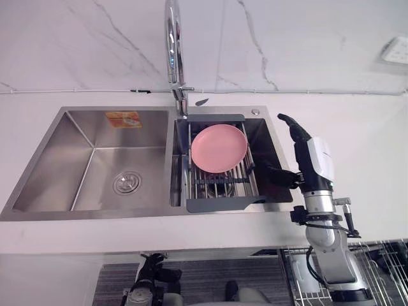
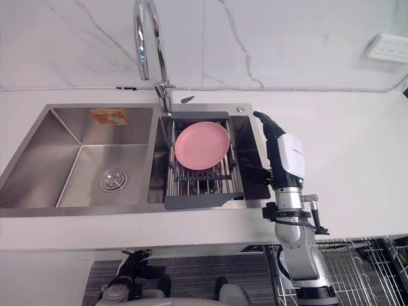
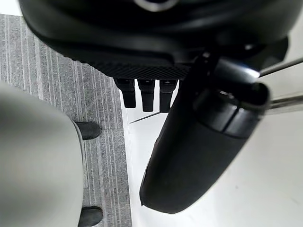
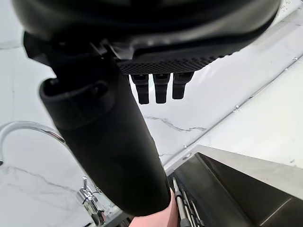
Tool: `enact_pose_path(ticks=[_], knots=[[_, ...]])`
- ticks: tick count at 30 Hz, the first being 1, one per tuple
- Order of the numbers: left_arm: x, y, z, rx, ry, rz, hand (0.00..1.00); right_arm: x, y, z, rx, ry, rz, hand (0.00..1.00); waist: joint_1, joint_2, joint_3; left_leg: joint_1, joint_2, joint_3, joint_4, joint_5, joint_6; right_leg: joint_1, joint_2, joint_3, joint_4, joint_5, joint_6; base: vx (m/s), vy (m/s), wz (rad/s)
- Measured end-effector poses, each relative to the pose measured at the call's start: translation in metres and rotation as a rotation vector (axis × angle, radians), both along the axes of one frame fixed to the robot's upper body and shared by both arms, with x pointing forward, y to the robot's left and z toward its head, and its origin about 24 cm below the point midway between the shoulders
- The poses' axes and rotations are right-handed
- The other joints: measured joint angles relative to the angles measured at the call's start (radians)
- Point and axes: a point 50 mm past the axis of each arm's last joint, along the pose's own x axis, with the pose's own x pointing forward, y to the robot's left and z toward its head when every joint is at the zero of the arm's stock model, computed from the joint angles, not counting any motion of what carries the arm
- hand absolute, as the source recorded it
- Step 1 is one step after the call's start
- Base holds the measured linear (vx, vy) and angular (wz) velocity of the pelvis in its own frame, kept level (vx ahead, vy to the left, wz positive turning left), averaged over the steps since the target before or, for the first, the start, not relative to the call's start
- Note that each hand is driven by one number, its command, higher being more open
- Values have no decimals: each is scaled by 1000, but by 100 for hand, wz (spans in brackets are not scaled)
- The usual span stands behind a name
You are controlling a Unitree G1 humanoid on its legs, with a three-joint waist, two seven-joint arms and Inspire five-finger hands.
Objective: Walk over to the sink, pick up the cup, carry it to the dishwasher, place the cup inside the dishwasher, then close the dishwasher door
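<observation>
A double steel sink point(image 1: 95, 166) is set into the white counter. Its right basin holds a dark drying rack point(image 1: 220, 186) with a pink plate point(image 1: 218, 148) lying on it. My right hand point(image 1: 313, 159) hovers over the right rim of that basin, open, its fingers point(image 4: 161, 87) straight and pointing toward the back wall, its thumb point(image 4: 104, 142) reaching toward the rack. It holds nothing. My left hand point(image 3: 199, 142) hangs low beside the cabinet front over grey carpet, open and empty.
A tall chrome faucet point(image 1: 172, 51) rises behind the divider between the basins. A wire dishwasher rack point(image 1: 382, 268) sticks out below the counter at the lower right. A white wall socket point(image 1: 395, 50) sits at the upper right. White counter stretches to the right of the sink.
</observation>
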Motion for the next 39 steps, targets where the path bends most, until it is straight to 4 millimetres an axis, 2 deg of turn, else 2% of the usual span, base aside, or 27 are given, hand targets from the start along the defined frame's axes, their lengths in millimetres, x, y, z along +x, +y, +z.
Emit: enact_pose_path(ticks=[13, 25, 39], knots=[[-3, -3, -1, -18, 10, -37, 90, 5, 1, -24, -81, 137, 81, 90, 4, 3, -26, 12, -3, -52, -20, 12, -4, 60, 3, -52, -55, 8, 0, 1, -2, 12], [-2, -5, 0, -10, -6, -73, 90, 31, 9, -32, -270, 190, 149, 90, 8, 3, -26, -14, -10, -107, -47, 35, -4, 57, -2, -106, -74, 12, 2, -1, -1, 14], [1, -5, 2, 6, -25, -61, 90, 51, -9, -34, -480, 250, 126, 90, 19, 2, -25, -57, -21, -153, -46, 49, -3, 40, -10, -151, -79, 12, 2, -10, 0, 10]])
